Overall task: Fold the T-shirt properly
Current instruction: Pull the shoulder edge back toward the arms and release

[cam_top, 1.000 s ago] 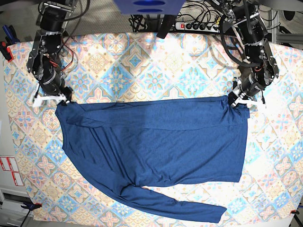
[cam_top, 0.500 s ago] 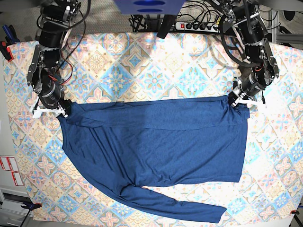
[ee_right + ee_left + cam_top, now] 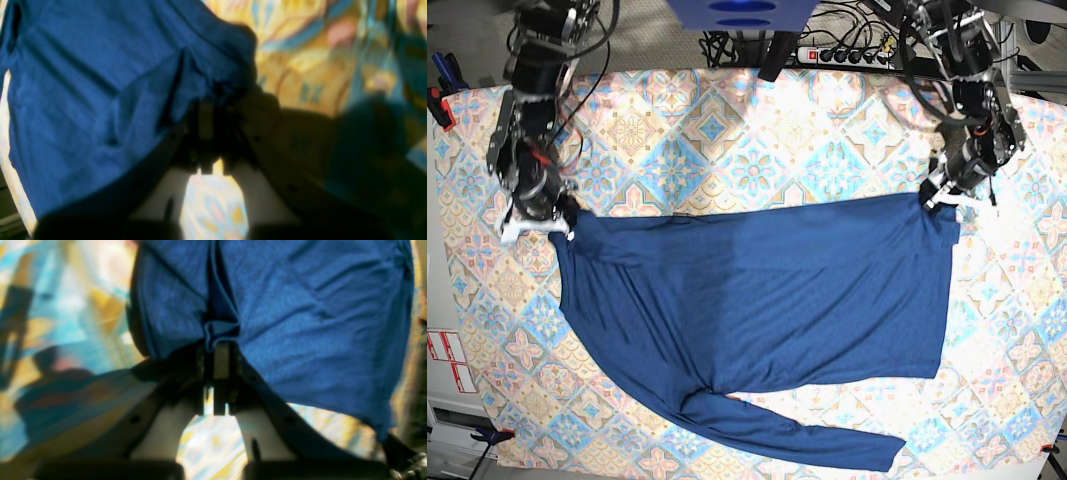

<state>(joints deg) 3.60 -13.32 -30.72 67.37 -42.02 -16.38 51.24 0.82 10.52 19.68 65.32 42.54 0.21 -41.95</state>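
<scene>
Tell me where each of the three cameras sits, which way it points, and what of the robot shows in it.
Base: overhead, looking down on the tablecloth and the spread T-shirt; both arms show, right gripper at one shirt corner, left gripper at the other.
Left wrist: on the left arm, looking along its gripper, shut on the T-shirt.
Right wrist: on the right arm, looking along its gripper, shut on the T-shirt.
Shared: the shirt and the tablecloth appear in all three.
</scene>
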